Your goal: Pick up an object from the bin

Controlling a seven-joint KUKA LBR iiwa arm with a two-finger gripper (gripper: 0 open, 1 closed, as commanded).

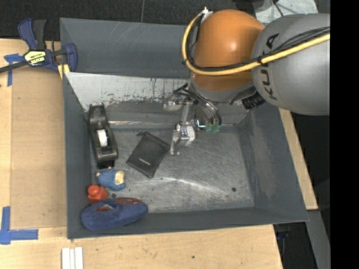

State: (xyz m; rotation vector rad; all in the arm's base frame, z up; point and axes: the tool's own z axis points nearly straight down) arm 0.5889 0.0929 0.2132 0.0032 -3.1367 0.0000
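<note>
So far nothing has been lifted, judging by how things lie: every loose thing rests on the floor of the bin, and nothing shows in the gripper. The gripper hangs low near the middle of the bin, a little toward 12 o'clock. Whether the claw is open or closed I cannot tell, since the orange wrist cover and cabling above crowd it. Nearest to it is a flat black square pad, lying tilted on the floor just beside the gripper at about its 8 o'clock; I cannot say whether the two touch. Farther out at 9 o'clock a black tape dispenser lies along the bin's wall. Toward 7 o'clock, in the corner, sit a small blue and yellow toy, a small orange piece and a blue cloth bundle, close together. The floor from 3 to 5 o'clock is bare. The whole pick seems left to do: settling over a thing, closing on it and raising it, the black pad being the likeliest candidate by nearness alone.
</note>
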